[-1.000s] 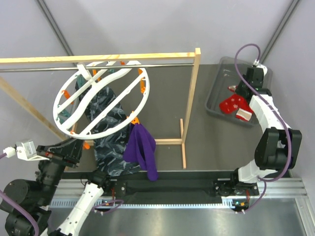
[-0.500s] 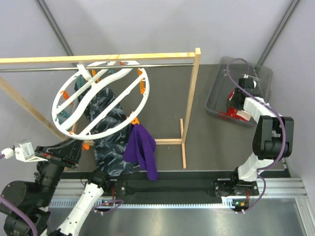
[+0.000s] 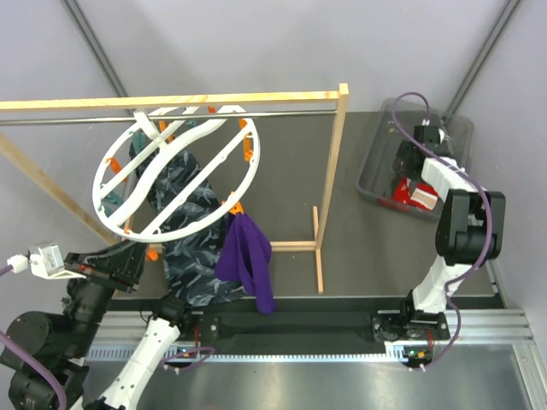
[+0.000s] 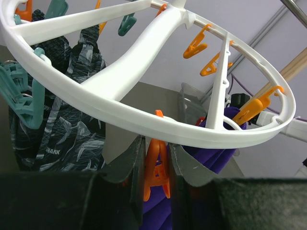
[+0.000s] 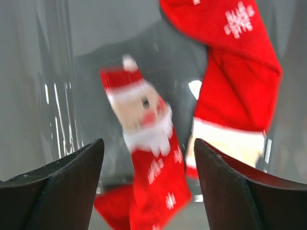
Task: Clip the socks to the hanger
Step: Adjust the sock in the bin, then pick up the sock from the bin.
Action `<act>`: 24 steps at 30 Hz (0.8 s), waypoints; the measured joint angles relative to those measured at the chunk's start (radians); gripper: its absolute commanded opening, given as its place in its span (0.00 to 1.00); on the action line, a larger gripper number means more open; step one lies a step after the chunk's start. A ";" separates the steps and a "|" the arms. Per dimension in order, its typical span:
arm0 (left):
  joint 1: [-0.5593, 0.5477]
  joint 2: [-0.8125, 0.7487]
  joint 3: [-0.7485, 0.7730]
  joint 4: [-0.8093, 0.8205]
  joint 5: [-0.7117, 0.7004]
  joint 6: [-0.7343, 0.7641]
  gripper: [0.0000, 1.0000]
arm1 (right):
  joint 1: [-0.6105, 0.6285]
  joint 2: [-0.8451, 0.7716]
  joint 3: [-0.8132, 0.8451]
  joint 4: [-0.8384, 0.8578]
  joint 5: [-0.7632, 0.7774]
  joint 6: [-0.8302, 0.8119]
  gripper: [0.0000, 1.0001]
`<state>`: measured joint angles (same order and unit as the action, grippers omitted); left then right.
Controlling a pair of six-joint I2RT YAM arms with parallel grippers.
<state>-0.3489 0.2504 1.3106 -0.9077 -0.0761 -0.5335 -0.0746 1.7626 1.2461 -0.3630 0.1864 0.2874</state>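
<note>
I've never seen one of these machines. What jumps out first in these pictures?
The big white ring hanger hanging at the rail on the left, a purple sock dangling from its near rim and the left end effector pinching an orange clip on it. At far right, bright red Santa socks lie in a grey bin under the open right end effector.

Red socks, white hanger, orange clip

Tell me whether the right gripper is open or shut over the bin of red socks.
Open. The right gripper shows its fingers wide apart, red socks lying loose between them in the bin.
</note>
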 measured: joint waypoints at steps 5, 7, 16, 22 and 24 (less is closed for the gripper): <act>0.000 0.000 -0.003 0.000 0.004 -0.001 0.00 | 0.000 0.110 0.069 0.007 -0.005 -0.011 0.23; 0.000 0.000 -0.003 -0.002 0.003 -0.004 0.00 | 0.000 0.127 0.069 0.000 -0.004 -0.011 0.02; 0.000 0.000 -0.004 -0.002 0.005 -0.015 0.00 | 0.036 -0.014 0.023 -0.005 -0.003 -0.017 0.00; 0.000 0.000 -0.017 -0.002 0.008 -0.018 0.00 | 0.236 -0.461 -0.122 -0.027 -0.005 -0.047 0.00; 0.000 0.000 -0.017 -0.002 0.008 -0.018 0.00 | 0.284 -0.655 -0.182 -0.040 -0.047 -0.056 0.00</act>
<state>-0.3489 0.2504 1.2934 -0.9092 -0.0681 -0.5510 0.2096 1.1080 1.0637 -0.4026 0.1398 0.2317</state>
